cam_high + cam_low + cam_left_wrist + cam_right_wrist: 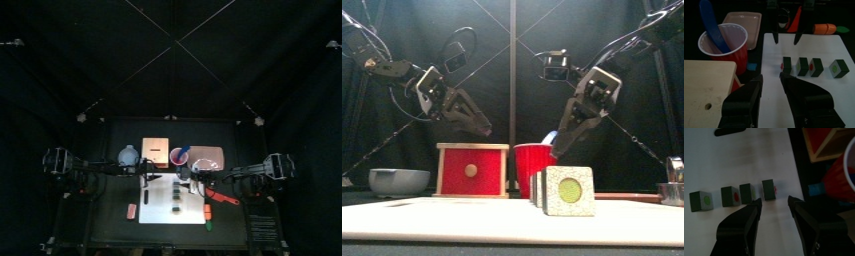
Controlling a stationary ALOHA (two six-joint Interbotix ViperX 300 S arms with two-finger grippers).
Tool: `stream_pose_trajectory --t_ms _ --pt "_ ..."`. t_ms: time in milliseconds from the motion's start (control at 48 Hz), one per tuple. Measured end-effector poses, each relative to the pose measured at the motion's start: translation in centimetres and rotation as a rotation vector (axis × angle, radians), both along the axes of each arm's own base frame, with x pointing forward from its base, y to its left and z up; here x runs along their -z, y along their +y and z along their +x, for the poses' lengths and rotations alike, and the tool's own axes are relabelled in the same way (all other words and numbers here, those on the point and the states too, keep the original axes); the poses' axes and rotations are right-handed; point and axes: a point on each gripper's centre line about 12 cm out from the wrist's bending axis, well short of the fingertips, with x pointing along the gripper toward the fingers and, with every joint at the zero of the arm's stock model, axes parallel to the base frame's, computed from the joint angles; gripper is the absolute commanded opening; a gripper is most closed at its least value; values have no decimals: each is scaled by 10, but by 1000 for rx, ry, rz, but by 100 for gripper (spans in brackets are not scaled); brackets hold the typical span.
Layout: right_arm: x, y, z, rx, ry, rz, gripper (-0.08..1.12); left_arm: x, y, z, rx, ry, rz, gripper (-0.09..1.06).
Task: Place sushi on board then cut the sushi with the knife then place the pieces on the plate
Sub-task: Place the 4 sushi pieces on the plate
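The sushi roll [563,190] stands on the white board [158,228] cut into several dark green pieces [803,66]. Three stay close together and one [839,68] sits a little apart. My left gripper [771,77] hangs open and empty above the board's back edge, beside the row of pieces. My right gripper [774,201] is also open and empty, hovering just over the end piece [769,188]. The blue knife [709,25] stands in the red cup [535,165]. A red knife [796,17] lies off the board on the right. The pink plate [207,154] sits to the right of the cup.
A wooden box with a red drawer front [473,170] stands left of the cup, and a blue-grey bowl [398,181] sits farther left. An orange carrot toy [825,28] lies at the board's right edge. A metal cutter [672,183] is at the far right.
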Motion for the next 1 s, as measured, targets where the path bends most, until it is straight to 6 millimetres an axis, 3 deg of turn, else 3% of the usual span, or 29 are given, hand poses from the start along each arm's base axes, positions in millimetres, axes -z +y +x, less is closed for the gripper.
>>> stream_pose_trajectory --t_ms 583,833,1000 --pt "26 0 17 5 64 6 80 5 -1 -5 3 17 1 74" --pt "33 0 18 7 81 9 63 5 -1 -4 2 15 0 74" --pt "31 -1 15 22 86 20 61 5 0 -5 2 17 1 74"
